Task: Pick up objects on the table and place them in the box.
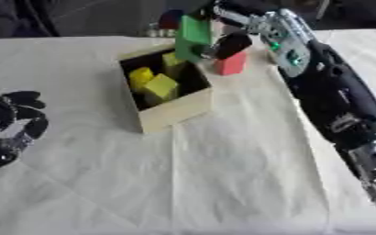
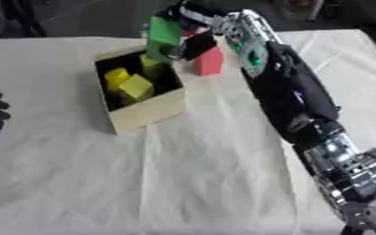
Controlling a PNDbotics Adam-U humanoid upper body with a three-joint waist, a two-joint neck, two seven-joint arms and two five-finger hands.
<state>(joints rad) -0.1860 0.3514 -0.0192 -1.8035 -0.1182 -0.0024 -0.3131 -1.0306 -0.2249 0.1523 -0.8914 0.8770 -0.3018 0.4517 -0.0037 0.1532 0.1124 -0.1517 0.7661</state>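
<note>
- Here we have our right hand (image 1: 223,32) reaching far across the counter (image 1: 223,174), with its fingers (image 1: 231,45) curled round a green block (image 1: 193,36) and pinching it.
- We hold the green block upright and above the far rim of the box (image 1: 175,112), not yet inside; it hangs over the back corner, which suits lowering it straight in.
- The box stands open at the top and turned a little askew on the white cloth, so its opening faces us and we can see down into it.
- Inside lie yellow blocks (image 1: 161,85), crowded toward the left and middle; the free room seems to be at the back right, beneath the green block.
- A red block (image 1: 230,64) stands on the counter just beside the box, to its right and below our fingers; we judge it is the next thing to fetch, and it is near enough that the descending hand could knock it.
- Something dark blue and red (image 1: 170,19) shows behind the green block; we cannot tell what it is.
- Our left hand (image 1: 11,126) rests idle near the left edge, fingers relaxed and apart, holding nothing and well away from the box.
</note>
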